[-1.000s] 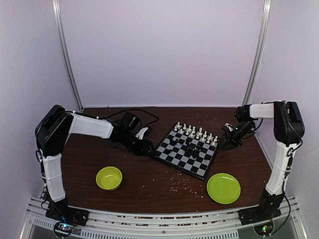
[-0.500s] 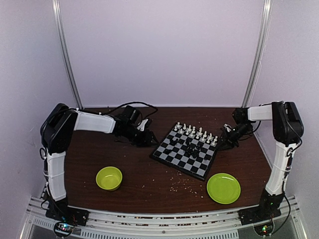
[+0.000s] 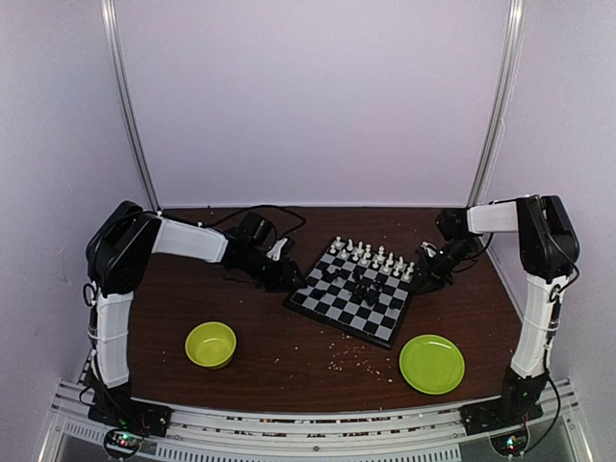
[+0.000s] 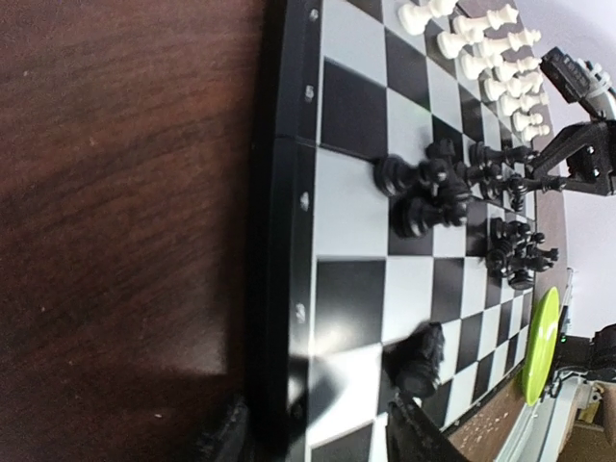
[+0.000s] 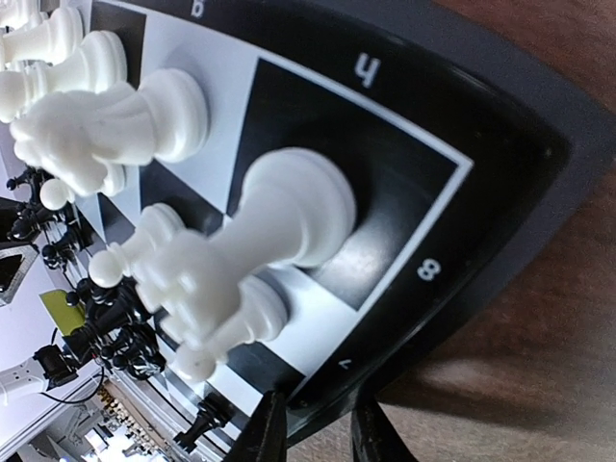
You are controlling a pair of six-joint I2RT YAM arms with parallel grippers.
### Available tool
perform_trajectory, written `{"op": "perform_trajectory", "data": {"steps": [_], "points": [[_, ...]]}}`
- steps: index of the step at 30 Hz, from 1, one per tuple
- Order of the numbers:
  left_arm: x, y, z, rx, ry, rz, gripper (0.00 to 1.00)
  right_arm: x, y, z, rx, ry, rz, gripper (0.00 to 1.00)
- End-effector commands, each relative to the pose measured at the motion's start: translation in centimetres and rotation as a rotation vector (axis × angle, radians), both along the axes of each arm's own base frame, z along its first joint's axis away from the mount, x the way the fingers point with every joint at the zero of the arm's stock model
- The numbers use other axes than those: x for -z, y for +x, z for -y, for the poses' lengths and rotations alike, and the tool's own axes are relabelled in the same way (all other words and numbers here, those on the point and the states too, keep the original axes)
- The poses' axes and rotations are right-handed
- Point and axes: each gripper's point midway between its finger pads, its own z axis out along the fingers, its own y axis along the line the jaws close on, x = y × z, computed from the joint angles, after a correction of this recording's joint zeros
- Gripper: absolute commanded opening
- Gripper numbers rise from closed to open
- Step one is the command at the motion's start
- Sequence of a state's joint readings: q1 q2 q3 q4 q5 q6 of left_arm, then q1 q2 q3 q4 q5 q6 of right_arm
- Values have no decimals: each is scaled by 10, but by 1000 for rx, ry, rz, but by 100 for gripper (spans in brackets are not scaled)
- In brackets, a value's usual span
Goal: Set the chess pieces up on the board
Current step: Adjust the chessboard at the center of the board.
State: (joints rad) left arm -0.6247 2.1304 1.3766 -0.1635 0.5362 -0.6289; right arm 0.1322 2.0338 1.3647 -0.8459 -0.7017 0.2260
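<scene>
Two left fingers (image 4: 414, 438) straddle board (image 4: 289, 241) rim.

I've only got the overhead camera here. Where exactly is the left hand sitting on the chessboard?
Observer: The left hand straddles the chessboard rim, one finger over bare table, the other over the checks.
Operator: Anything near that inner finger?
Observer: A blurred black piece sits just ahead of it.
Operator: And the right hand?
Observer: The right hand has its fingertips at the rim beside the printed 7, close to a white piece on the corner square.
</scene>
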Motion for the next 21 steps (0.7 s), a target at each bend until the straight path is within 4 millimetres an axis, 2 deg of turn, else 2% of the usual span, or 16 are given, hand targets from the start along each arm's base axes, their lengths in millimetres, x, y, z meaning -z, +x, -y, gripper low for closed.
{"op": "perform_trajectory", "data": {"steps": [1, 12, 21], "points": [[3, -19, 9, 33, -35, -20, 48, 3, 1, -23, -92, 0, 16, 21], [-5, -55, -12, -13, 2, 3, 47, 9, -8, -55, -175, 23, 6, 21], [-11, -80, -28, -49, 45, 21, 47, 2, -20, -88, -238, 79, 8, 21]]}}
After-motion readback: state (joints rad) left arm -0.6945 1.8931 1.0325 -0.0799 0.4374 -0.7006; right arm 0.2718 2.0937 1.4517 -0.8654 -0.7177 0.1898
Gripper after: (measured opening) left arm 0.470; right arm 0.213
